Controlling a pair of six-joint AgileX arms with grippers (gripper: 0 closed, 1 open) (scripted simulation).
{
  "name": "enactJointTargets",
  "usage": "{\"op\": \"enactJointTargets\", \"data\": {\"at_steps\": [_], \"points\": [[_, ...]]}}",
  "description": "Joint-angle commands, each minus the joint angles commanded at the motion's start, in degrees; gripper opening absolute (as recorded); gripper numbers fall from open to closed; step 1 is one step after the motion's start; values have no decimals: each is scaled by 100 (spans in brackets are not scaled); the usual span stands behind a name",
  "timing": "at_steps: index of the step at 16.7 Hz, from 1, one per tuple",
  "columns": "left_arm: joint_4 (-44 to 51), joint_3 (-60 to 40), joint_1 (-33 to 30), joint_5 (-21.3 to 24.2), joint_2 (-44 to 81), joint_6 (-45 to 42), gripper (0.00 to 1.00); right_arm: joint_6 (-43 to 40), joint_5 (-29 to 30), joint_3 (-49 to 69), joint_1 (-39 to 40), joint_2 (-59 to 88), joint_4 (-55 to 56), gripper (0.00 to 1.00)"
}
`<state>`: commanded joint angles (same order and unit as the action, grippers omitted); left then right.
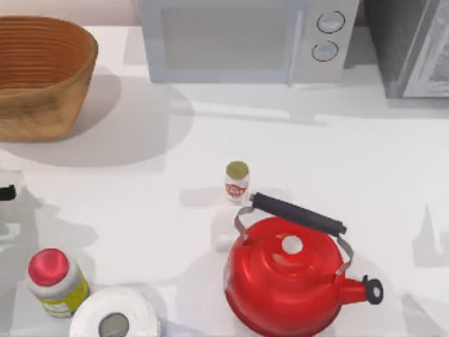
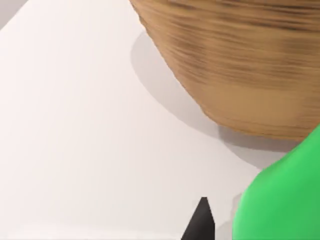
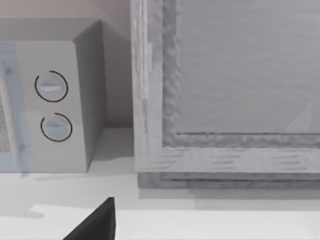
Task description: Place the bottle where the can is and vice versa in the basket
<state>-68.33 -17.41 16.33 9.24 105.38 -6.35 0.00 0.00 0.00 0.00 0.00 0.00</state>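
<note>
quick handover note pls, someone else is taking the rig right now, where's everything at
Left gripper: at the table's left edge near the basket, right beside the bottle; whether it grips the bottle cannot be told.
Right gripper: parked, facing the microwave and the grey cabinet at the back.
Basket: far left corner of the table.
Can: upright on the table at centre, just behind the red kettle, not in the basket.
Done: nothing placed in the basket as far as can be seen.
Left: get the bottle and the can into their swapped spots in the basket.
</note>
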Motion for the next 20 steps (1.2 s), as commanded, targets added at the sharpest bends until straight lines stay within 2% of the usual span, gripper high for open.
{"op": "enactJointTargets", "data": {"at_steps": [5, 8, 11, 15, 18, 20], "points": [[1931, -1173, 929, -496, -648, -151, 0, 0, 0, 0, 0, 0, 0, 100], [3188, -2063, 1101, -682, -1124, -173, 0, 0, 0, 0, 0, 0, 0, 100], [4440, -3021, 769, -660, -1505, -118, 0, 0, 0, 0, 0, 0, 0, 100], [5922, -4257, -177, -447, -1796, 97, 0, 0, 0, 0, 0, 0, 0, 100], [6650, -4937, -824, -285, -1908, 258, 0, 0, 0, 0, 0, 0, 0, 100], [6861, -5144, -1036, -230, -1950, 309, 0, 0, 0, 0, 0, 0, 0, 100]]}}
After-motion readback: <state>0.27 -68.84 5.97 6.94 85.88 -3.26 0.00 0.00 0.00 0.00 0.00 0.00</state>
